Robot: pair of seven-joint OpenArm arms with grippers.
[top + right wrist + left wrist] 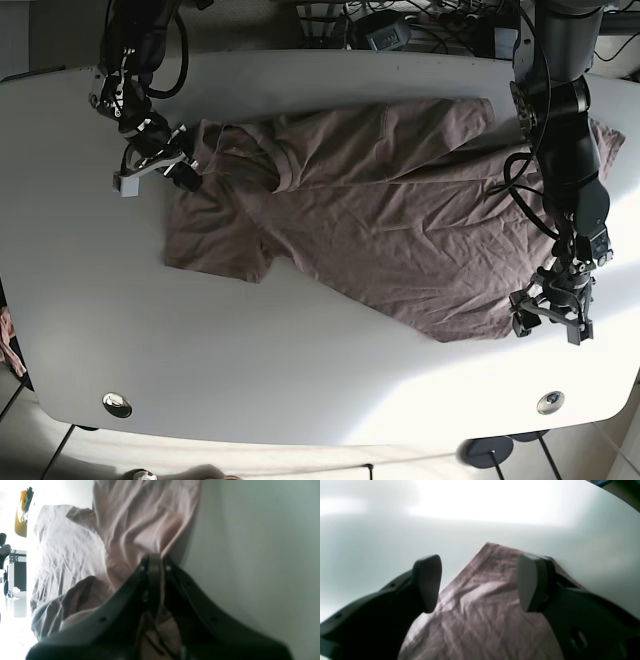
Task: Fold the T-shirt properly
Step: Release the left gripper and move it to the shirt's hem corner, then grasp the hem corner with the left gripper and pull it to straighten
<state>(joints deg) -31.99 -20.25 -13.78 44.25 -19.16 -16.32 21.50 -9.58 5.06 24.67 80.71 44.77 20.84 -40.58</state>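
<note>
1. One wrinkled mauve cotton T-shirt [380,220] lies spread across the white round-edged table [300,380], part of it already doubled over near the collar. It stretches between my two grippers.
2. My right gripper [153,562] has its fingers pressed together on a bunch of the shirt's cloth, which fans out ahead of the tips.
3. My left gripper [478,583] is spread wide, fingers either side of a hem corner lying flat just beyond them, holding nothing.
4. Risk, as I judge it: if my right arm pulls while the left has no hold, the shirt may drag and skew instead of folding squarely.
5. Another risk: the left fingers could close on only the top layer, or miss the corner.
6. Hidden: my right gripper blocks how many layers it pinches. Glare washes out the table's far side, and I cannot tell whether the left fingertips touch the cloth.
</note>
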